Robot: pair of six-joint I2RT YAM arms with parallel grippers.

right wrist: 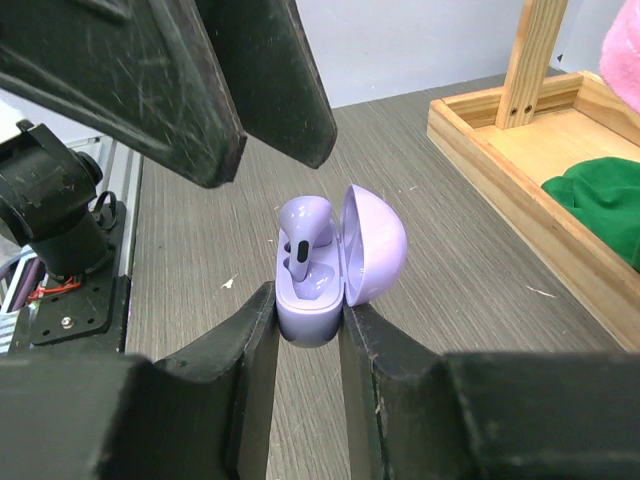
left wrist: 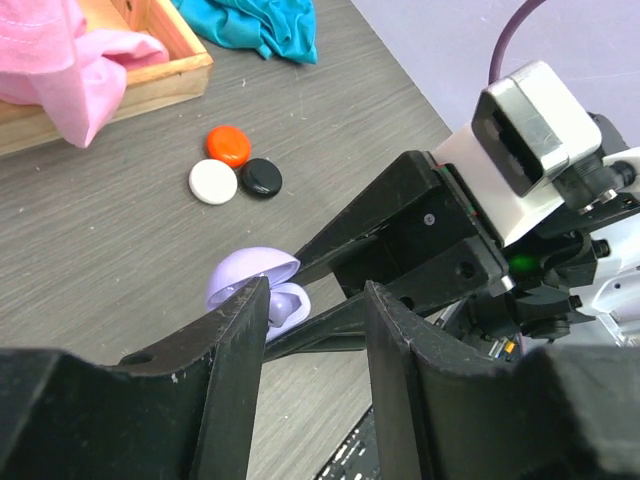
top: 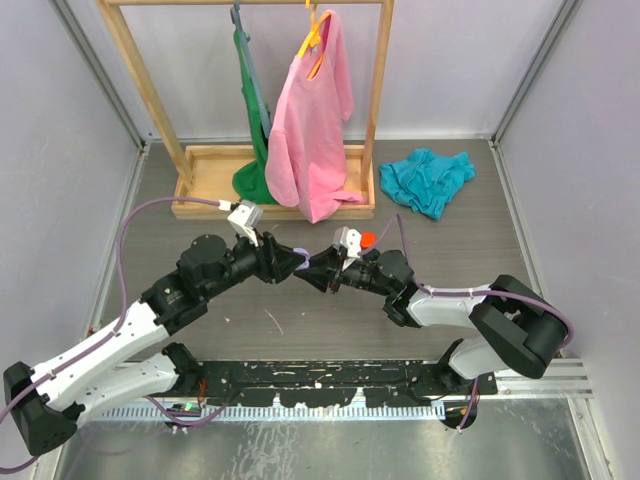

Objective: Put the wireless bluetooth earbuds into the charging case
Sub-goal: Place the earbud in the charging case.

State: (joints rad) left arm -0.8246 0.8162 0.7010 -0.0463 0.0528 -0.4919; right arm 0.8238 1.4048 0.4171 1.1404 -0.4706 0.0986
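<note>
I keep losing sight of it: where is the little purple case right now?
Seen from above, the purple case is pinched in the right gripper mid-picture, with the left gripper close beside it.

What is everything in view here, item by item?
charging case: one, lilac, lid open, clamped in the right gripper above the table
earbud: one, lilac, standing in the case
rack: one, bare wood, tray base, far side of table
shirt: one, pink, hanging on the rack
garment: one, green, hanging beside the shirt
cloth: one, teal, crumpled right of the rack
small round pieces: three, red, white, black, on the table near the rack
left gripper: one, black, open, facing the case
right gripper: one, black, shut on the case
</note>
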